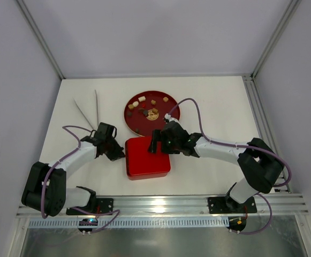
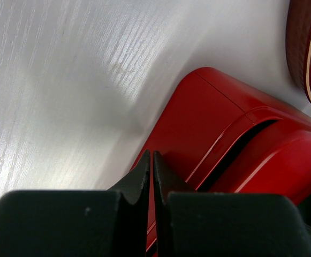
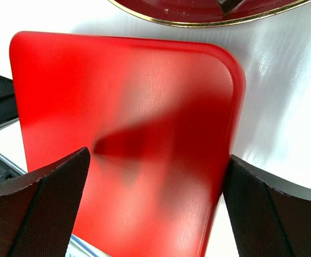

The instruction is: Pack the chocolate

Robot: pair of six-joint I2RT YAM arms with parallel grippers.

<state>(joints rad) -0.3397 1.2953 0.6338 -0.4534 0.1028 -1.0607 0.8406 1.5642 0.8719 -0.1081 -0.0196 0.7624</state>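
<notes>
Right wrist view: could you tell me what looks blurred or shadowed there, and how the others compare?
Right wrist: the red lid is soft, with a smeared dark shadow mid-surface; the open right gripper frames it. Left wrist: white glare streaks the table, and the shut left gripper is a dark foreground mass. Top external: evenly lit, sharp, only faint shadows.

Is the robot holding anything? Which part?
Nothing is held. The right gripper hangs, jaws open, above the flat red square lid; the left gripper is shut empty beside it.
</notes>
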